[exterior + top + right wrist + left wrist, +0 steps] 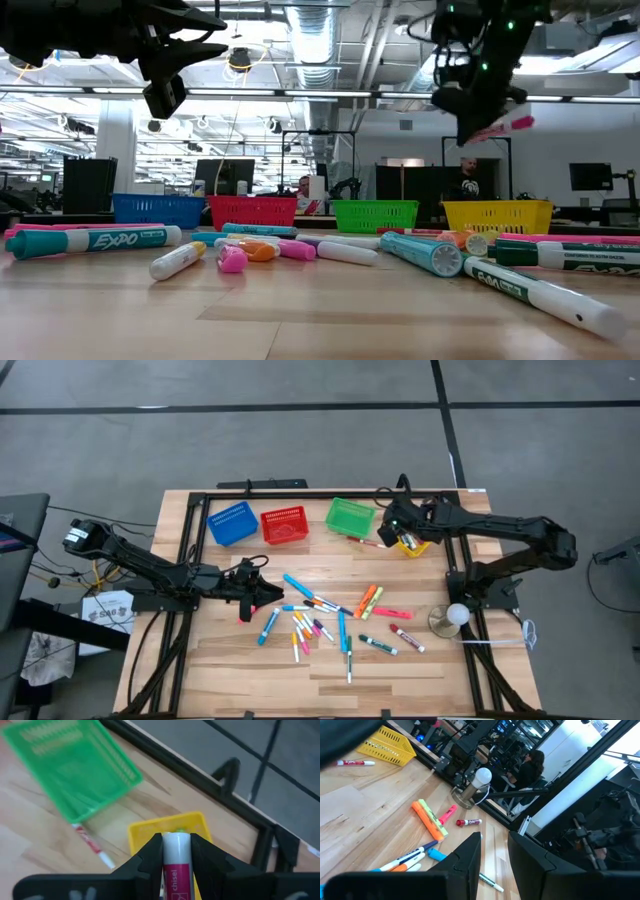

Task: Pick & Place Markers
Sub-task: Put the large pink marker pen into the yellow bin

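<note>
Claw on the right arm (175, 851) is clamping a white marker with a pink label (175, 865) between its two dark fingers, the marker's end poking out beyond the fingertips. It is hanging above the yellow basket (167, 827), which is sitting at the far right end of the basket row on the counter (420, 660). In the low view that same claw (478, 110) is hovering well above the yellow basket (497, 215), with the pink-and-white marker (505, 126) sticking out sideways from it.

Over on the left side, the left claw (252, 592) is hanging high near the near-left edge of the scattered pile, its fingers standing a narrow gap apart; whether anything is gripped there cannot be told. Its wrist view is showing the two dark fingers (470, 857) with bare space between them.

Most of the markers (330, 622) are lying loose across the middle of the counter, in blue, orange, pink, green and red. One red-capped marker (365, 540) is lying just beside the green basket (350, 516), between it and the yellow one. A blue basket (232, 523) and a red basket (284, 525) are standing to the left of the green one. A small lamp-like stand with a white ball (452, 618) is sitting near the counter's right edge.
</note>
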